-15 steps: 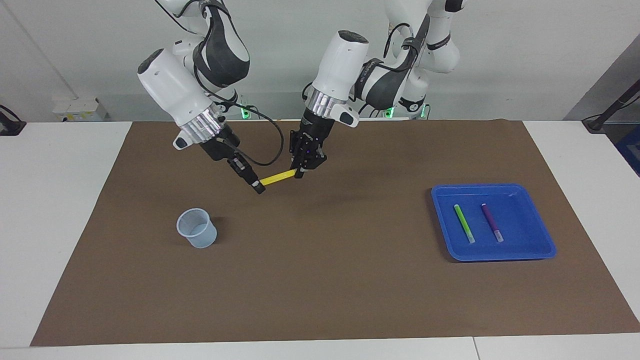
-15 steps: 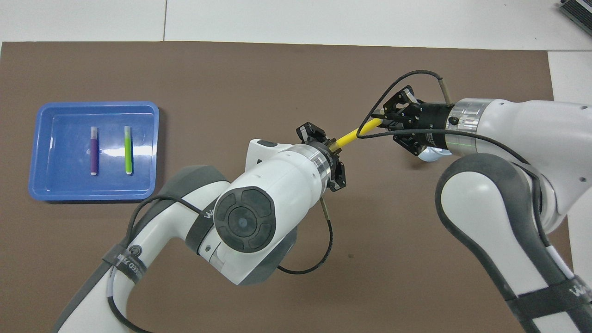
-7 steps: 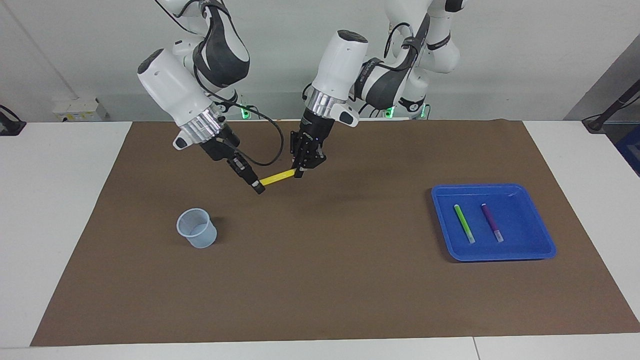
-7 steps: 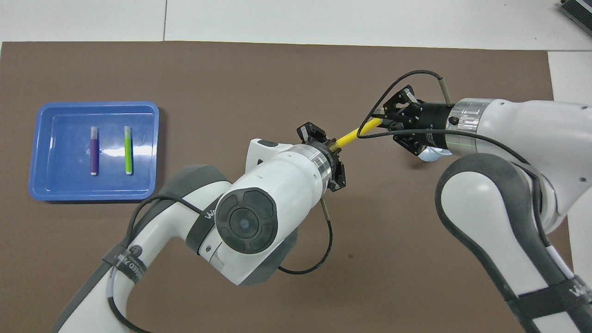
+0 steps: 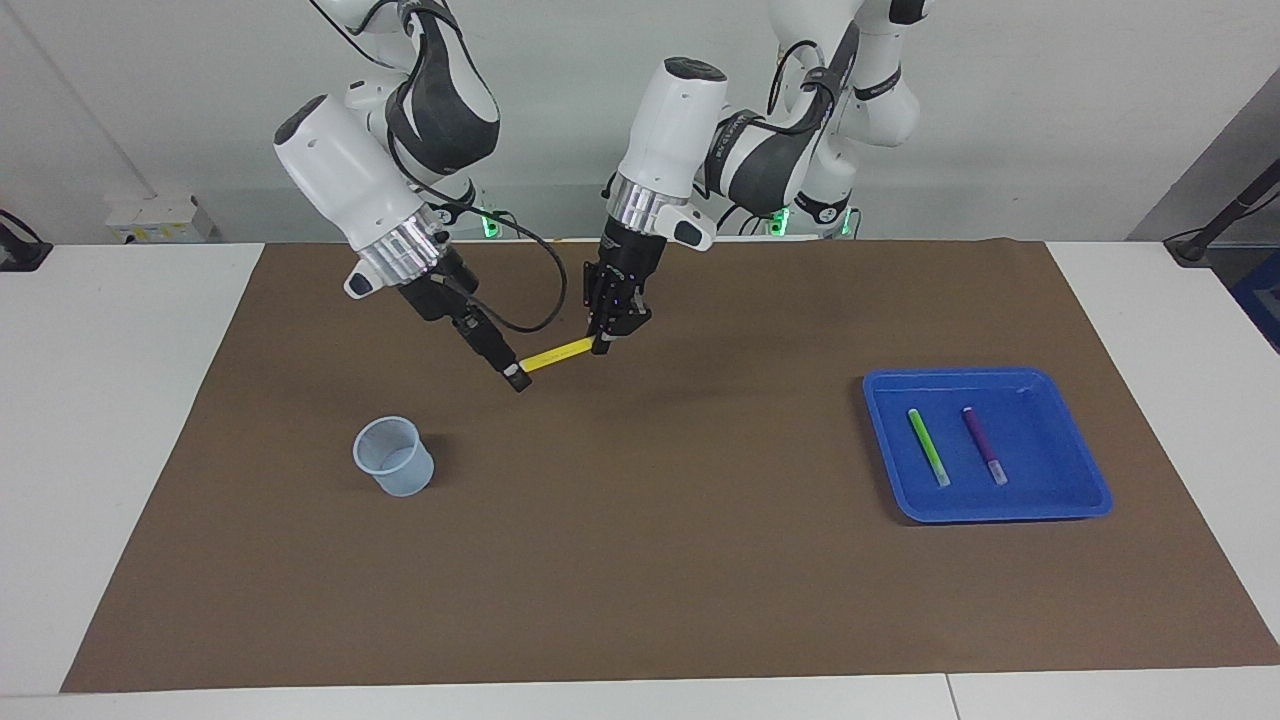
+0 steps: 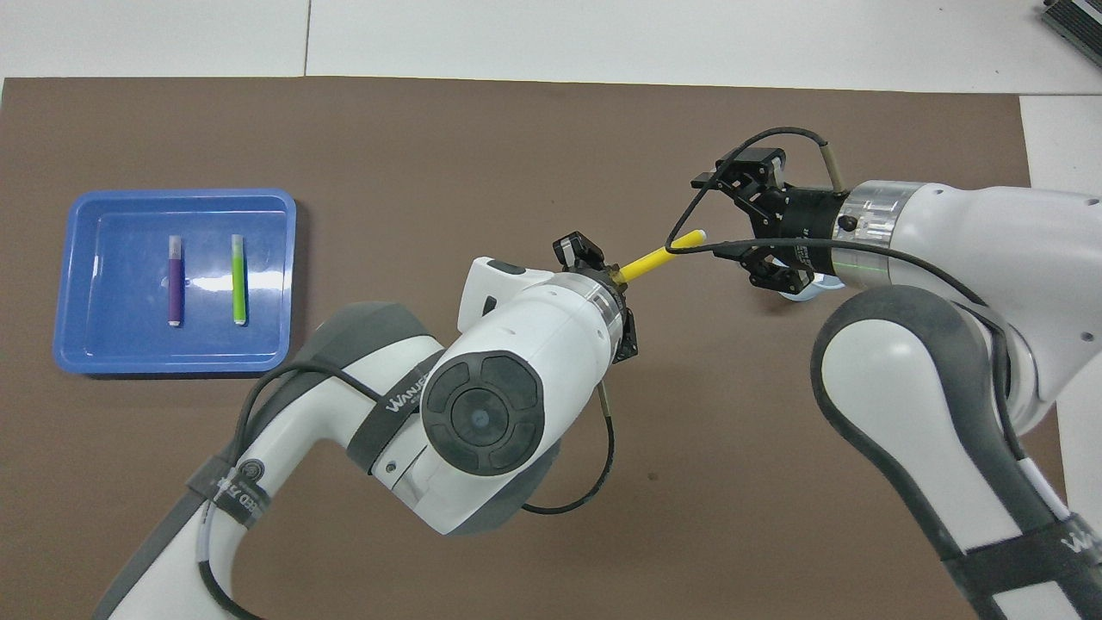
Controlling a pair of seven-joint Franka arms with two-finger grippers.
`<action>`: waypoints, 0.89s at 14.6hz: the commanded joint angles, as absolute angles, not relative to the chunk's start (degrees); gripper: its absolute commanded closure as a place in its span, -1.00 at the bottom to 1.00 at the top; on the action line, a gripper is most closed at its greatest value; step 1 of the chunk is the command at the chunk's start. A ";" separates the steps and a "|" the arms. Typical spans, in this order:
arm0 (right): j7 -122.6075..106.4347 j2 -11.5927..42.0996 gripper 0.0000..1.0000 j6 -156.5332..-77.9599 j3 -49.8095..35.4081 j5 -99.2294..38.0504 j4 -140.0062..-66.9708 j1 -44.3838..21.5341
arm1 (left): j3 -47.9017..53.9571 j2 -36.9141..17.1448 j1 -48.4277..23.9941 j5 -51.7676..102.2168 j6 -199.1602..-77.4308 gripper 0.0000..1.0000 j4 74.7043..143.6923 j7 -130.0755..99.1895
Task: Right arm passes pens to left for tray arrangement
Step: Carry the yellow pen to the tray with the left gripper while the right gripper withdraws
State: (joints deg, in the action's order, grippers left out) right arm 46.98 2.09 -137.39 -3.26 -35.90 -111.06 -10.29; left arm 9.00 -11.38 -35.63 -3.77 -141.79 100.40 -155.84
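Handover of the yellow pen [image 5: 558,353] above a brown mat [image 5: 660,560] on a white bench [image 5: 120,400], pale wall beyond.
The left hand [image 5: 602,345] gripped it; the right hand [image 6: 747,220] stood spread. Green pen [image 5: 928,447] and purple pen [image 5: 984,445] lay in the blue tray [image 5: 1085,490], toward the left arm's end.

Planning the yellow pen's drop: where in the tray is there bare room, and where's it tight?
Blue tray: bare floor between green pen and the rim toward the arms' end; a wider strip between purple pen and the outer rim. The gap between those two pens is fairly wide. Left gripper holds the yellow pen.
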 commanded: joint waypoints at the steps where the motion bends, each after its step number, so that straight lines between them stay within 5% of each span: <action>1: 37.74 1.58 -1.00 -136.94 -3.16 -36.48 -111.62 -7.93 | 8.79 -10.64 -35.95 -5.98 -136.34 1.00 98.79 -152.88; 8: 18.03 1.58 -1.00 -122.81 -3.08 -9.01 -108.73 -1.76 | 8.79 -8.79 -28.67 -1.86 -127.36 1.00 99.23 -121.69; 13: 16.36 1.67 -1.00 -99.62 -3.34 1.93 -98.28 -1.76 | 8.70 -7.83 -19.10 2.54 -118.06 1.00 99.05 -91.47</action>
State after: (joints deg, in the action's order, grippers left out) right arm 18.91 1.59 -107.49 -3.05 -0.16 -103.44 -2.13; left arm 8.24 -9.34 -22.89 0.58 -122.48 98.77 -102.40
